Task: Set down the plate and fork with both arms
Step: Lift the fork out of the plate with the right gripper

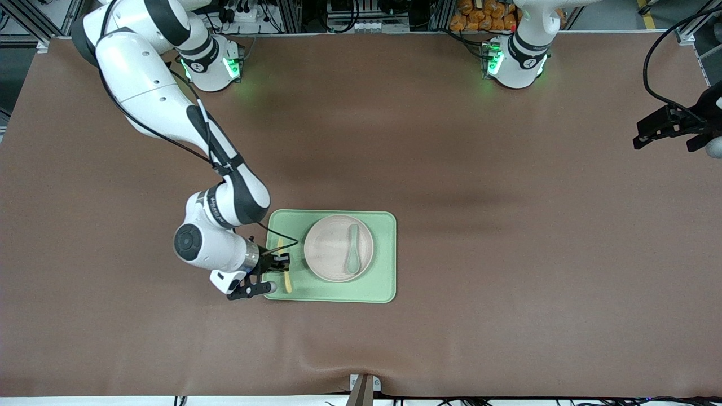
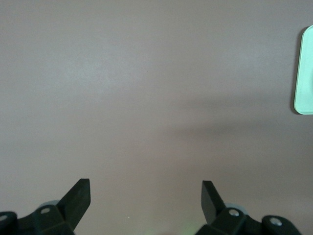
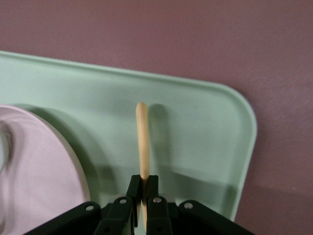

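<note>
Right gripper sits low over the tray, at the tray's end toward the right arm; you can see in the right wrist view its fingers pinched tight on the fork; the yellow fork runs straight out from between the fingertips, handle end over bare green tray floor; can't tell whether it touches the tray; in the front view the fork pokes out of the gripper on the side nearer the front camera; the plate lies on the tray just beside the gripper, toward the left arm's end, rim close to the fork but apart from it; the grey-green spoon rests in the plate, one step further out from the gripper; left gripper waits well apart, over bare brown table at the left arm's end; your left wrist view shows its fingers spread wide with nothing between them; only a corner of the tray at that view's edge.
</note>
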You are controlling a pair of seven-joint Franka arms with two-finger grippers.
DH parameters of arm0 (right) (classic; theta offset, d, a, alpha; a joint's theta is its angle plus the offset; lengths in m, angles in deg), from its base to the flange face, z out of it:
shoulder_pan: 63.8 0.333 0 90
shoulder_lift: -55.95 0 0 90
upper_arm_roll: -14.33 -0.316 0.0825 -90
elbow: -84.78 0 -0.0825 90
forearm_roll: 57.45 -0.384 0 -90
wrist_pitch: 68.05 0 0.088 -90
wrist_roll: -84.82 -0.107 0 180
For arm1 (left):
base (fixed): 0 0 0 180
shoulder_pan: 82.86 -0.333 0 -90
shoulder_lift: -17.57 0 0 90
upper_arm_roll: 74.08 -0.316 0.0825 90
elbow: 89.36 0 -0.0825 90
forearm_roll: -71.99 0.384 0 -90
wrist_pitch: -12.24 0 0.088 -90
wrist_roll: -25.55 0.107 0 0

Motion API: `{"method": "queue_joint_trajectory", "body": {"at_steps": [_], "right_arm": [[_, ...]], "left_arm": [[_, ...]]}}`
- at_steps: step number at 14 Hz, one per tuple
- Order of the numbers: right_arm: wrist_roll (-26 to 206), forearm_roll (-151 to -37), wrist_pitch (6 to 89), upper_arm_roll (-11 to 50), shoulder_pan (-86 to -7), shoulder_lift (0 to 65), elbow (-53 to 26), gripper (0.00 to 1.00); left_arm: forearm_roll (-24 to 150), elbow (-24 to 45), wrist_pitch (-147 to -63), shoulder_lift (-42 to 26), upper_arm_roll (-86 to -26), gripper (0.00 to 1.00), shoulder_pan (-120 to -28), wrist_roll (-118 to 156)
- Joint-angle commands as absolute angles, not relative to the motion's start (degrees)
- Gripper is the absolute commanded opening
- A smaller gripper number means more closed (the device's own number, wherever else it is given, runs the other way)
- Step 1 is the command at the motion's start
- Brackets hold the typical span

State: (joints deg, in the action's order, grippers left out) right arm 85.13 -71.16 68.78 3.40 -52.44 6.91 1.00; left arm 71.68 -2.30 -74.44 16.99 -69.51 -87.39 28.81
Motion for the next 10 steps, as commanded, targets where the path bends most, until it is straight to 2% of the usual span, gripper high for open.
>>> {"method": "queue_joint_trajectory", "body": {"at_steps": [1,9,10], "right_arm": [[85.3,-72.7,69.5,2.5,-53.9,9.5,-2.4,0.00],[85.0,-76.7,69.3,0.7,-55.3,11.5,-6.0,0.00],[85.3,-76.7,69.1,0.6,-55.9,11.5,-6.0,0.16]], "left_arm": [[72.5,-2.7,-74.8,16.9,-69.2,1.00,-87.7,28.3],[72.0,-2.7,-75.2,16.7,-69.2,1.00,-88.7,28.6],[72.0,-2.7,-75.3,16.5,-69.2,1.00,-88.6,28.6]]}}
